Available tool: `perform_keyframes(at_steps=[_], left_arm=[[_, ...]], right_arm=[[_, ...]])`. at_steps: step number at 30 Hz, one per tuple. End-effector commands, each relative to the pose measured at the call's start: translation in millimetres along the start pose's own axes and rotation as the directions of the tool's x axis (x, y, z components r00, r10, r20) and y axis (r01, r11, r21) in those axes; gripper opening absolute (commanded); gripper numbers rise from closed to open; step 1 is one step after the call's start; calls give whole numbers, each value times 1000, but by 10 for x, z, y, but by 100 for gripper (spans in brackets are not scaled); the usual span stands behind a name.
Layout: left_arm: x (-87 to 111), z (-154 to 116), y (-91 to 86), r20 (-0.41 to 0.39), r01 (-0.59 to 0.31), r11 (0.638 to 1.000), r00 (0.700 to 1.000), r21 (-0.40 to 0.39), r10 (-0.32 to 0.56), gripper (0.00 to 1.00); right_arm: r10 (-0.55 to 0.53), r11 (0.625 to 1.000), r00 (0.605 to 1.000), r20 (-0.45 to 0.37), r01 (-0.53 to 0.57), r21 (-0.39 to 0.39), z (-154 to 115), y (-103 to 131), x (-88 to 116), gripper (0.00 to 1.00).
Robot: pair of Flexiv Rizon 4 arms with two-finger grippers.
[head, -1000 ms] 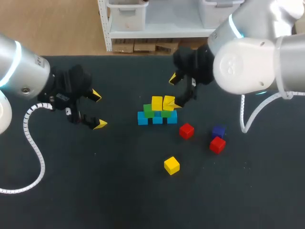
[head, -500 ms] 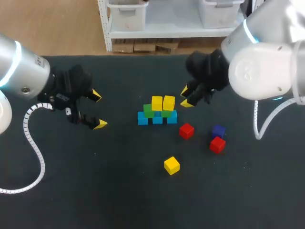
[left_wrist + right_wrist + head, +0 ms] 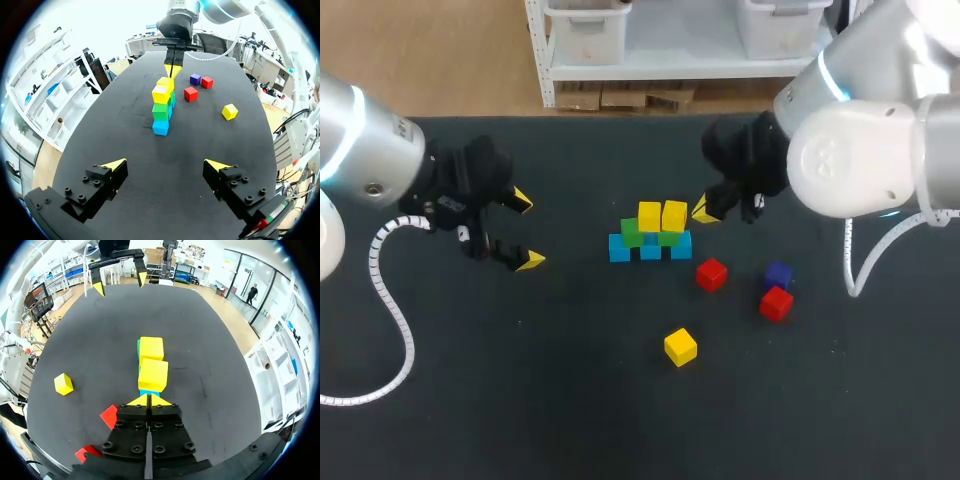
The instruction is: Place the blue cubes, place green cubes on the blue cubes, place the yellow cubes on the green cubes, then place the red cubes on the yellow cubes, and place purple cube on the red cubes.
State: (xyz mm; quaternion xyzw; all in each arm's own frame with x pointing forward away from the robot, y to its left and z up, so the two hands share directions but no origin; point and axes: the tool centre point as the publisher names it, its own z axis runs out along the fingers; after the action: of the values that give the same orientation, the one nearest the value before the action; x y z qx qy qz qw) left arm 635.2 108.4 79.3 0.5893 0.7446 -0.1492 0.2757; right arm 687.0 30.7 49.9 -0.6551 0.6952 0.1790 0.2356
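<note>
Hovering just beside the right end of the stack (image 3: 651,232), our right claw (image 3: 704,211) has its yellow tips pressed together; our left claw (image 3: 526,231) hangs well apart at the left of the table (image 3: 520,400), fingers spread wide; three blue cubes (image 3: 650,250) sit in a row at mid-table, two green cubes (image 3: 633,233) on them, two yellow cubes (image 3: 650,215) on the green; a loose yellow cube (image 3: 681,346) lies nearer us; one red cube (image 3: 712,273) lies near the row's right end; a second red cube (image 3: 776,303) sits just beside the purple cube (image 3: 779,274), farther right.
</note>
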Motion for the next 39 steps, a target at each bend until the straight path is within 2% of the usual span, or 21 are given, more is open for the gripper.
perform_keyframes(at_steps=[1, 39], left_arm=[[28, -10, -5, 11, -4, 1000, 1000, 1, 4, 100], [28, -10, -5, 11, -4, 1000, 1000, 1, 4, 100]], right_arm=[[-1, 1000, 1000, 4, 1, -6, 22, -28, -3, 0], [-14, 1000, 1000, 16, 14, -9, 80, -127, -99, 0]])
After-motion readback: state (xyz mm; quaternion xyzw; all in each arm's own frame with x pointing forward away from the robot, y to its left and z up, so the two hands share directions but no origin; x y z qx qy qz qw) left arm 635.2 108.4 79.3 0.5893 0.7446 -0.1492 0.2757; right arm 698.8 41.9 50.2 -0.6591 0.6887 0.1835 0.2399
